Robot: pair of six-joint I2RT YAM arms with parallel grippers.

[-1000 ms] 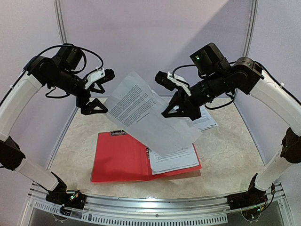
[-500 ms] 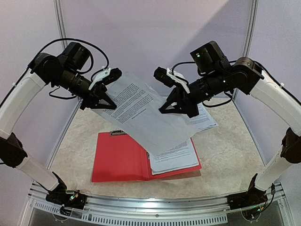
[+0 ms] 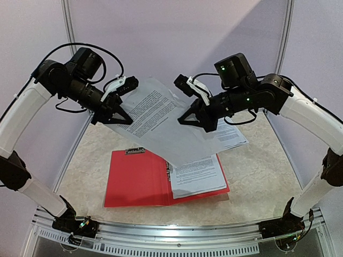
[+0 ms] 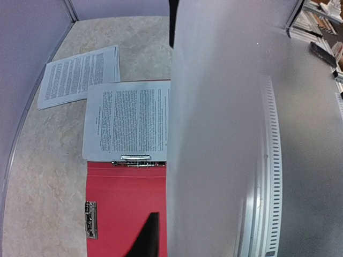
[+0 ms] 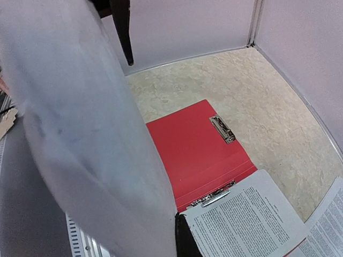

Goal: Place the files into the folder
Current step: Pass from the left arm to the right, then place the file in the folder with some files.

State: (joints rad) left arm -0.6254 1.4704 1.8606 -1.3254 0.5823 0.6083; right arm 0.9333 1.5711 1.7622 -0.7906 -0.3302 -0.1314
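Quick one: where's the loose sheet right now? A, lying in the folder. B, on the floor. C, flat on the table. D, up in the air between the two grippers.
D: the sheet hangs tilted above the open folder, one end between the left gripper's fingers and the other pinched by the right gripper.

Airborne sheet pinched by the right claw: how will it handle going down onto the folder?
Likely floppy: the held sheet curves and hangs below the left claw and right claw. Probably very light, being thin; it may flutter or slide over the page lying in the red folder.
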